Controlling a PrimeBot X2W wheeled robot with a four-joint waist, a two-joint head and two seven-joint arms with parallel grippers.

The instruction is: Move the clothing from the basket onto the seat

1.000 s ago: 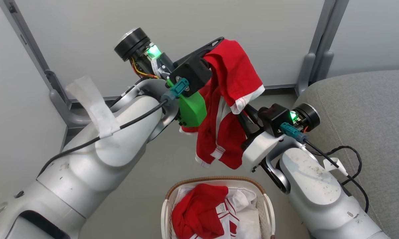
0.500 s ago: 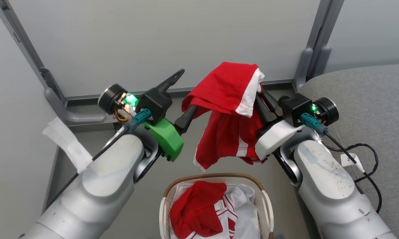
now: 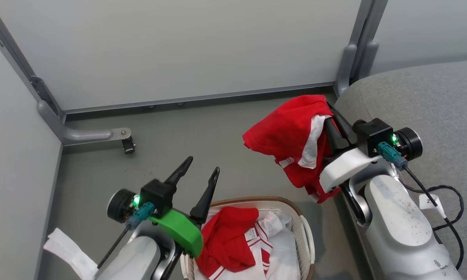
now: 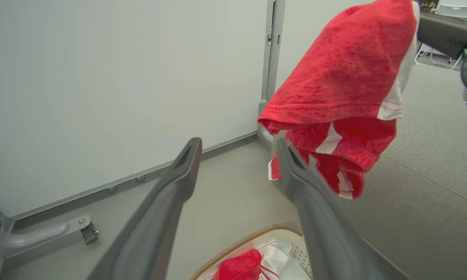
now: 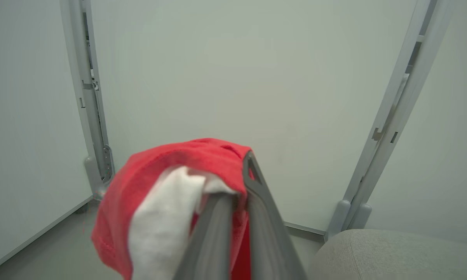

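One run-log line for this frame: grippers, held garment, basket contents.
left gripper: open, empty | right gripper: shut on red garment, lifted beside sofa | basket: red clothing inside

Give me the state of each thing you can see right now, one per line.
left gripper: open, holding nothing.
right gripper: shut on red garment.
red garment: draped over fingers, hanging in air.
basket: holds other clothing on white liner.
seat: no clothing on visible part.
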